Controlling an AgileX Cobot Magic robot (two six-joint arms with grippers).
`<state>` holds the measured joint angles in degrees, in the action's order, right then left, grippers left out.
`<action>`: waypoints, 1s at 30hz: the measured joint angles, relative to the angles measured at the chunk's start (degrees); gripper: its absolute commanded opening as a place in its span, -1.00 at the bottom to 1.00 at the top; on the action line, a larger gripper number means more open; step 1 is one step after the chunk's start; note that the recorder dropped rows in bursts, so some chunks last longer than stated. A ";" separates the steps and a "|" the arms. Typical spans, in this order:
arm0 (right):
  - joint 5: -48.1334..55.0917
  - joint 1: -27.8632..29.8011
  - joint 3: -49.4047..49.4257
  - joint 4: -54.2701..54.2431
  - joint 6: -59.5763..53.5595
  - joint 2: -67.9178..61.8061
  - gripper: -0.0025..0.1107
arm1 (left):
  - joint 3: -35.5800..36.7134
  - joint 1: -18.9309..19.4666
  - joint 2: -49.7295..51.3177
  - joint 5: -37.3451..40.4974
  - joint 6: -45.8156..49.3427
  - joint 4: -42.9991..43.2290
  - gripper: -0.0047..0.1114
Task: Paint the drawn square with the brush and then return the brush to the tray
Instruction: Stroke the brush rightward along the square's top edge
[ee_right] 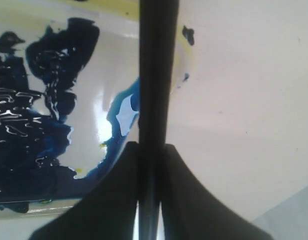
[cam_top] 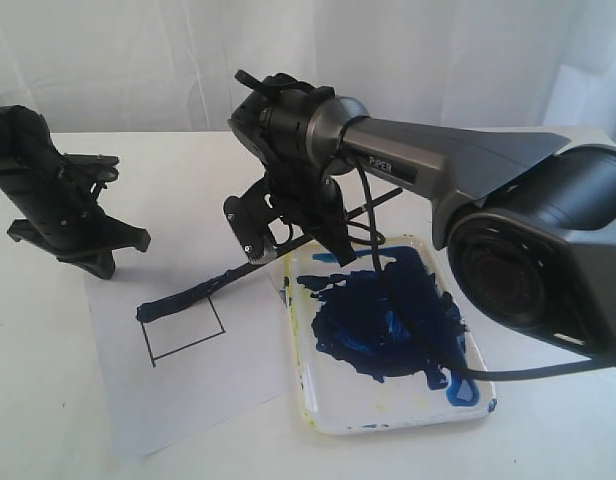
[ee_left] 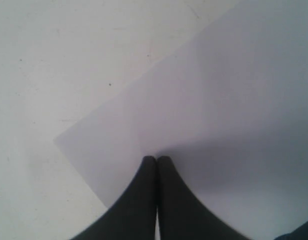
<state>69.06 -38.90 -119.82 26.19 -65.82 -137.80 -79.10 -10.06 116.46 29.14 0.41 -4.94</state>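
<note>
1. Exterior view: the right claw (cam_top: 288, 243) pinches the brush (cam_top: 250, 268) at about the middle of its handle. The brush slopes down to the left, and its dark blue tip touches the paper (cam_top: 208, 390) on the top edge of the square (cam_top: 185, 328), nearer the right corner, where there is a blue smear. The inside of the square is white. The tray (cam_top: 388, 405) stands just beside the paper, on its right, with a large blotch of blue paint (cam_top: 383, 320) in it. The left claw (cam_top: 113, 250) is at the left, near the far corner of the paper and well apart from the brush.
2. Left wrist view: the left claw (ee_left: 156, 161) has its two fingers pressed together and holds nothing. Below it are a corner of the paper (ee_left: 219, 100) and the white surface (ee_left: 44, 75).
3. Right wrist view: the right claw (ee_right: 150, 149) is closed tight on the black handle of the brush (ee_right: 156, 75). Behind it are the stained tray (ee_right: 111, 60), the wet paint (ee_right: 24, 150) and the surface (ee_right: 244, 100).
</note>
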 measured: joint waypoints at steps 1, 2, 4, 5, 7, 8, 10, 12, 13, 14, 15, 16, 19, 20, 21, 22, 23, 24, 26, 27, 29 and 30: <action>0.00 0.00 0.00 0.11 0.00 0.00 -0.96 | 0.00 0.00 0.00 0.00 0.00 0.00 -0.92; 0.12 0.00 0.00 0.22 0.12 0.00 -0.96 | 0.00 0.00 0.00 0.00 0.00 0.00 -0.92; 0.12 0.00 0.00 0.43 0.24 0.00 -0.96 | 0.00 0.00 0.00 0.00 0.00 0.00 -0.92; 0.23 0.00 0.00 0.71 0.24 0.00 -0.96 | 0.00 0.00 0.00 0.00 0.00 0.00 -0.92; 0.23 0.00 0.00 0.83 0.24 0.00 -0.96 | 0.00 0.00 0.00 0.00 0.00 0.25 -0.92; 0.23 0.00 0.00 0.95 0.24 0.00 -0.96 | 0.00 0.00 0.00 0.00 0.00 0.41 -0.92; 0.23 0.00 0.00 1.20 0.24 0.00 -0.96 | 0.00 0.00 0.00 0.00 0.00 0.95 -0.92; 0.23 0.00 0.00 1.32 0.24 0.00 -0.96 | 0.00 0.00 0.00 0.00 0.00 1.28 -0.92; 0.23 0.00 0.00 1.43 0.24 0.00 -0.96 | 0.00 0.00 0.00 0.00 0.00 1.37 -0.92; 0.23 0.00 0.00 1.57 0.24 0.00 -0.96 | 0.00 0.00 0.00 0.00 0.00 1.37 -0.92; 0.23 0.00 0.00 1.84 0.24 0.00 -0.96 | 0.00 0.00 0.00 0.00 0.00 1.37 -0.92; 0.23 0.00 0.00 1.99 0.35 0.00 -0.96 | 0.00 0.00 0.00 0.00 0.00 1.37 -0.92; 0.32 0.00 0.00 2.43 0.35 0.32 -0.96 | 0.00 0.00 0.00 0.00 0.00 1.50 -0.92; 0.32 0.00 0.00 2.57 0.35 0.62 -0.96 | 0.00 0.00 0.00 0.00 0.00 1.50 -0.92; 0.32 0.00 0.00 2.79 0.35 0.77 -0.96 | 0.00 0.00 0.00 0.00 0.00 1.50 -0.92; 0.44 0.00 0.00 3.04 0.35 1.05 -0.96 | 0.00 0.00 0.00 0.00 0.00 1.50 -0.92; 0.44 0.00 0.00 3.32 0.35 1.17 -0.96 | 0.00 0.00 0.00 0.00 0.00 1.61 -0.92; 0.44 0.00 -0.13 3.60 0.35 1.32 -0.96 | 0.00 0.00 0.00 0.00 0.00 1.61 -0.92; 0.44 0.00 -0.12 3.84 0.35 1.35 -0.96 | 0.00 0.00 0.00 0.13 0.00 1.61 -0.92; 0.44 0.00 -0.12 3.93 0.66 1.35 -0.96 | 0.00 0.00 0.00 0.13 0.00 1.61 -0.92; 0.44 0.00 -0.12 3.93 0.95 1.35 -0.96 | 0.00 0.00 0.00 0.13 0.00 1.61 -0.92; 0.44 0.00 -0.12 3.93 1.17 1.35 -0.96 | 0.00 0.00 0.00 0.13 0.00 1.61 -0.92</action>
<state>69.51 -38.90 -119.95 30.12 -64.65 -136.45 -79.10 -10.06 116.46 29.27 0.41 -3.33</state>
